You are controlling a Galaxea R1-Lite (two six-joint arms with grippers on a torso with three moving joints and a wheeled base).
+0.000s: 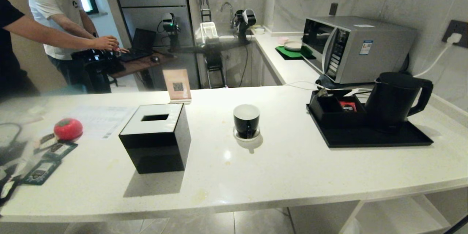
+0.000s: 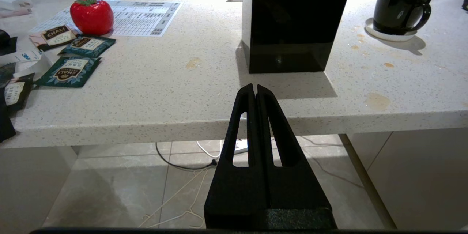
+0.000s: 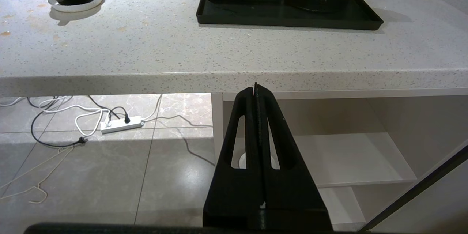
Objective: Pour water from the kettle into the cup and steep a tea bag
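Left gripper [image 2: 255,89] jaws closed before counter [image 2: 182,80].

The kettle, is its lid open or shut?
Shut. The kettle stands upright on the black tray, its flat lid sitting flush on top.

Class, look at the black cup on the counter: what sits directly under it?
A small round white saucer lies under the cup, its rim showing all around the base. The saucer's middle is covered by the cup, so nothing there can be seen.
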